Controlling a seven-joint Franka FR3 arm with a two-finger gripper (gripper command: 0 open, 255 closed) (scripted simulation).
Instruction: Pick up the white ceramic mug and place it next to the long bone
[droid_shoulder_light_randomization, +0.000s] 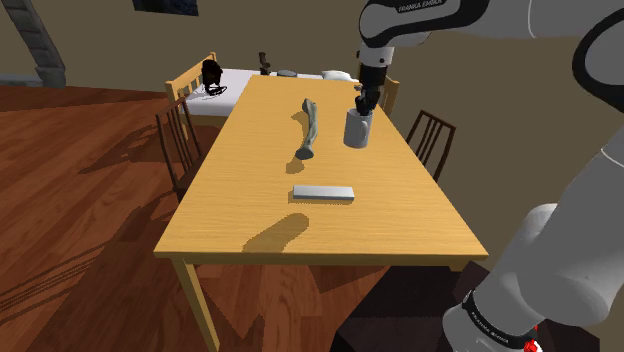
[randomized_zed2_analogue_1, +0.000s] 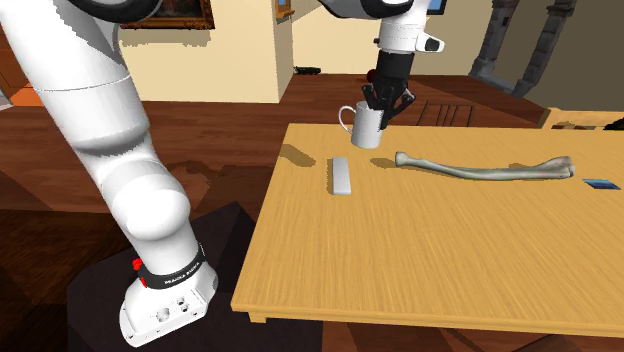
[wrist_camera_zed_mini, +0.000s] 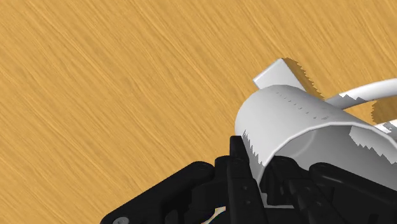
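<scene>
The plain white mug (randomized_zed2_analogue_1: 366, 128), a smooth cylinder with a loop handle, is clasped at its rim by the black jaws, over the bench (randomized_zed2_analogue_1: 420, 240).

Colours as I see them: the gripper (randomized_zed2_analogue_1: 385, 105) is all black, and the mug (randomized_zed2_analogue_1: 367, 128) in it is plain white, shading to light grey inside. Under the hand the table (droid_shoulder_light_randomization: 260, 220) is honey-yellow wood with fine streaked grain. Just beside the hand, the bone (droid_shoulder_light_randomization: 309, 130) is dull grey-green. Near the hand, the flat slab (droid_shoulder_light_randomization: 323, 193) is light grey. My arm (droid_shoulder_light_randomization: 570, 240) is white with dark joints. Below, the floor (droid_shoulder_light_randomization: 80, 200) is dark red-brown planks.
</scene>
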